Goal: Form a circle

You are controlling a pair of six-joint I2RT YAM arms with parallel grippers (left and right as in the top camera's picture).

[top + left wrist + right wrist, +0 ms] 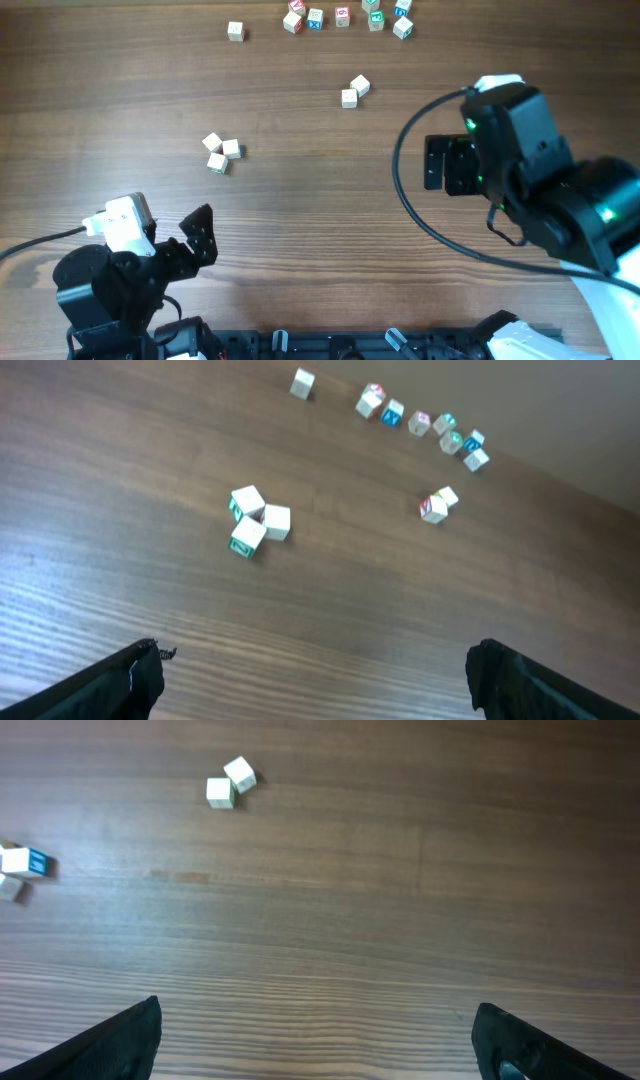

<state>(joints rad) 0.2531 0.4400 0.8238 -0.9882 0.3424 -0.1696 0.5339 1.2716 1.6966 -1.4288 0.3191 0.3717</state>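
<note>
Three pale wooden cubes [221,152] sit bunched on the bench [300,220] in your overhead view, left of centre. They are touching or all but touching, and they make a tight clump, not a ring. A pair of cubes [354,91] lies further right and toward the far side. A row of printed cubes [345,17] runs along the far edge, with a lone cube [235,31] left of that row. Your left tool [198,235] is at the near left, well apart from the clump. Your right tool [440,163] is at the right, nearer you than the pair and touching no cube.

From the left wrist you see that tool's dark fingers [120,680] in the bottom corners, spread wide with only bare wood between them. The clump lies ahead, left of the middle, with green print on two faces. The pair and the curving row sit beyond it to the right.

From the right wrist the tool likewise stands wide apart and holds nothing. The pair shows at upper left, and three further cubes [25,863], one with a blue face, are at the left edge.
</note>
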